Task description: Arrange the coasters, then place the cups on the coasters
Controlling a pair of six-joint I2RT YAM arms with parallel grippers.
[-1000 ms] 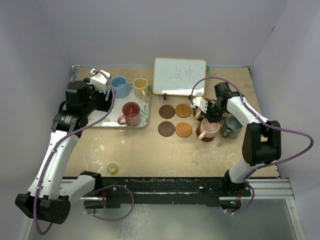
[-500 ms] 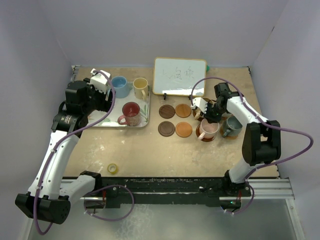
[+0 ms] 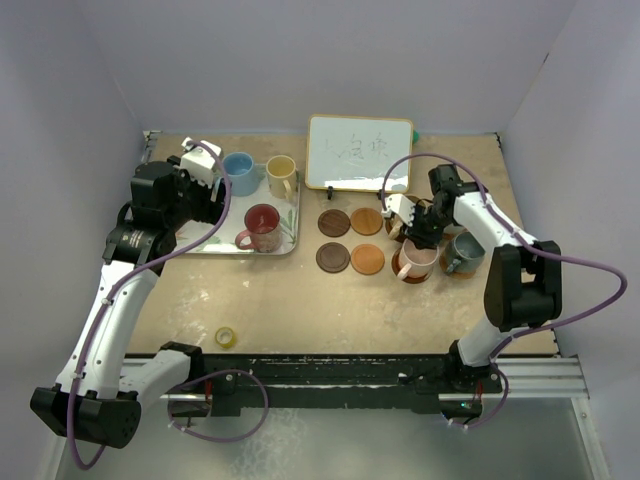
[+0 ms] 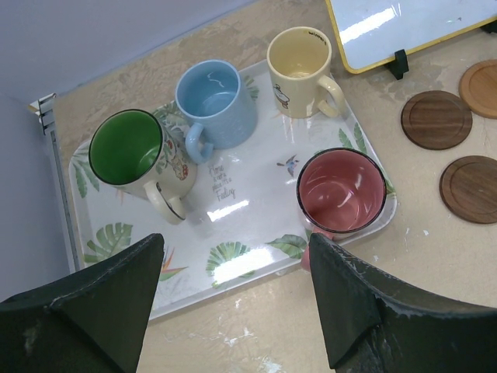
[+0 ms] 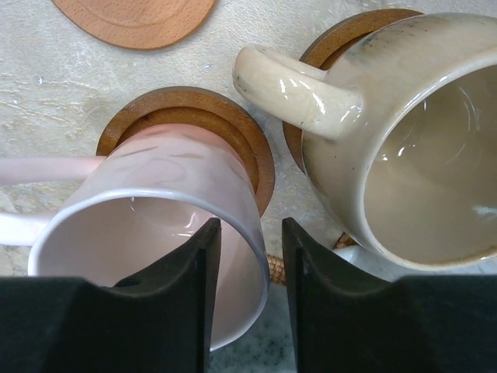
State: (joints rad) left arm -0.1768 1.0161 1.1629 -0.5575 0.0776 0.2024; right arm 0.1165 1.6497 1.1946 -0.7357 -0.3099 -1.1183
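Sandy surface [image 3: 300, 300] is carrying everything: near its right edge the right hand [image 5: 250, 233] is straddling the rim of the pink cup [image 5: 171, 179], fingers seemingly standing just clear since it is resting on its wooden coaster [image 5: 233, 116]. Left hand [image 4: 233, 245] is hovering wide apart above the far-left tray [image 4: 109, 241] and its cups [image 4: 217, 101].

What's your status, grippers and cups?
Left gripper open above tray, empty. Right gripper open astride rim of pink cup, seated on wooden coaster. Tan cup close beside.
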